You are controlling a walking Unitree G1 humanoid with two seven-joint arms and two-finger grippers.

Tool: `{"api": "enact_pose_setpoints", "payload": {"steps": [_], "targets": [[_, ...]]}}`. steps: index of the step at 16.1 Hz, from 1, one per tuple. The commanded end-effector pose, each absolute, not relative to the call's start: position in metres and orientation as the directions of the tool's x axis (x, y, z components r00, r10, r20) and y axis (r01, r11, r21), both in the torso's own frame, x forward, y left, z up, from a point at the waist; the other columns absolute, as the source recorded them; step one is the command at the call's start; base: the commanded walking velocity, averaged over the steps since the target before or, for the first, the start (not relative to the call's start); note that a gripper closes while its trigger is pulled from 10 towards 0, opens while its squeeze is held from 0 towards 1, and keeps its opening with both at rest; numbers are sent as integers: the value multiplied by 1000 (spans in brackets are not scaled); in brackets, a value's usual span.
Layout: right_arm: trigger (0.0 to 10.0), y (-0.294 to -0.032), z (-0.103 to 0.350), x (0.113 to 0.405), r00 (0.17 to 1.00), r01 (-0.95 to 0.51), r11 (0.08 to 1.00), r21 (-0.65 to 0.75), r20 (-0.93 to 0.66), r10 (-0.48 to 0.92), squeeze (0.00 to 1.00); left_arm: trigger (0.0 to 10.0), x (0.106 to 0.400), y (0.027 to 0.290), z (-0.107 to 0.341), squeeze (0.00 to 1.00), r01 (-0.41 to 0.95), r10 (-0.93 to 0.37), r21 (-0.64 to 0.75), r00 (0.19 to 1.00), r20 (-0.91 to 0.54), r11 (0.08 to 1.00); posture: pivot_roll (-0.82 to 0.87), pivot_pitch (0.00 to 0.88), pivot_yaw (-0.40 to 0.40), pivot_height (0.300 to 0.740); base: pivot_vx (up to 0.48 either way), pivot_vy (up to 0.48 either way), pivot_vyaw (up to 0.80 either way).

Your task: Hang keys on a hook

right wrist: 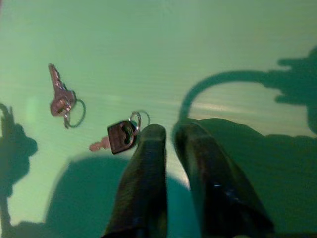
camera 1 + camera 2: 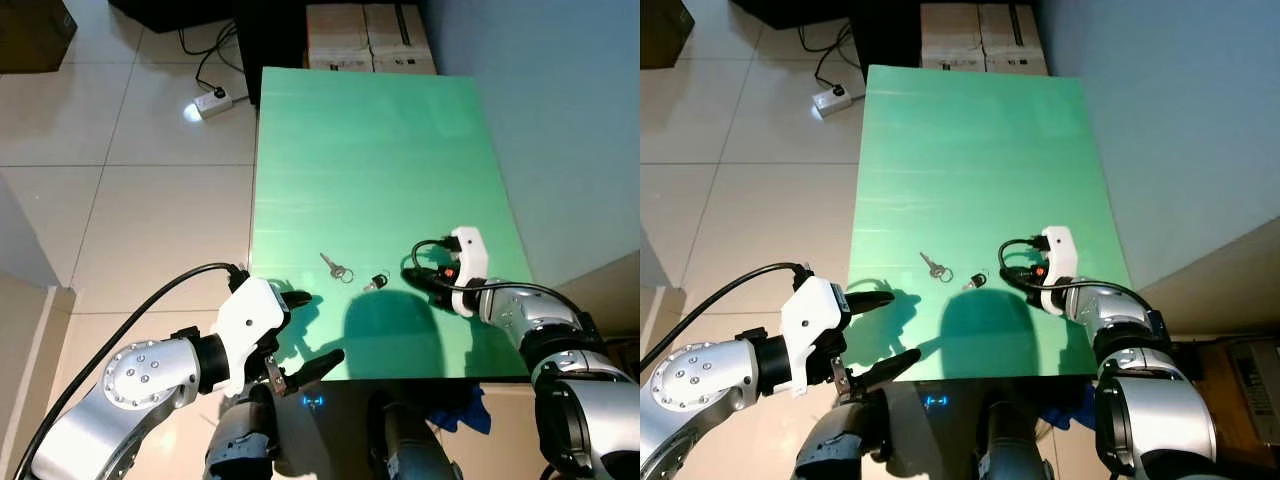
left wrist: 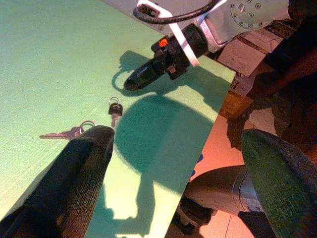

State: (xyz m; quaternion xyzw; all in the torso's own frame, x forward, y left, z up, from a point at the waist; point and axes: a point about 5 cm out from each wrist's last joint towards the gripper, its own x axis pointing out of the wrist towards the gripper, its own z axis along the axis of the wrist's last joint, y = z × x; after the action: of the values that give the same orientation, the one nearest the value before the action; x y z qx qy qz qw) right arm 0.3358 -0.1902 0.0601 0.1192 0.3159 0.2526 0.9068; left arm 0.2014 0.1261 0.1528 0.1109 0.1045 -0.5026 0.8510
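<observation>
Two keys lie near the front of the green table (image 2: pixel 370 150): a silver key (image 2: pixel 335 267) on a ring, and to its right a black-headed key (image 2: pixel 376 282) on a small ring. My right gripper (image 2: pixel 410 273) rests low over the table just right of the black-headed key (image 1: pixel 121 137). Its fingers (image 1: pixel 148 163) are pressed close together with nothing between them, the tips beside the key's ring. My left gripper (image 2: pixel 320 327) hovers open over the table's near left corner, short of the silver key (image 3: pixel 62 133).
Cardboard boxes (image 2: pixel 370 35) stand past the table's far end. A white power strip (image 2: pixel 213 101) with a cable lies on the tiled floor to the left. A blue wall (image 2: pixel 560 120) runs along the table's right side.
</observation>
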Motion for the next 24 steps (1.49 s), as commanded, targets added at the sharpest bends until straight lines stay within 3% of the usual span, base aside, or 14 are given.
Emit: {"api": "enact_pose_setpoints", "payload": {"steps": [1,12,13,14,22,24], "targets": [[10000,-189,55,333,661,-376,848,374,-533,528,1000,10000,197,124,151,0,886,-838,75,458,-298,457,58,346,-24,740,0,0,0],[10000,-181,56,335,652,-378,838,394,-529,543,1000,10000,196,123,151,0,880,-834,74,469,-291,469,57,348,-36,740,0,0,0],[10000,-180,56,336,652,-379,836,397,-526,546,875,10000,196,123,151,0,881,-834,74,468,-292,468,57,349,-36,740,0,0,0],[10000,-179,57,337,655,-379,835,400,-522,547,0,10000,196,123,151,0,881,-835,73,467,-292,467,58,350,-36,740,0,0,0],[10000,-167,60,341,650,-396,817,419,-500,572,0,10000,194,123,151,0,882,-834,73,465,-296,466,63,350,-40,740,0,0,0],[8627,-163,62,341,638,-414,804,426,-495,590,0,10000,193,123,151,0,882,-834,72,465,-296,466,62,348,-42,740,0,0,0]]}}
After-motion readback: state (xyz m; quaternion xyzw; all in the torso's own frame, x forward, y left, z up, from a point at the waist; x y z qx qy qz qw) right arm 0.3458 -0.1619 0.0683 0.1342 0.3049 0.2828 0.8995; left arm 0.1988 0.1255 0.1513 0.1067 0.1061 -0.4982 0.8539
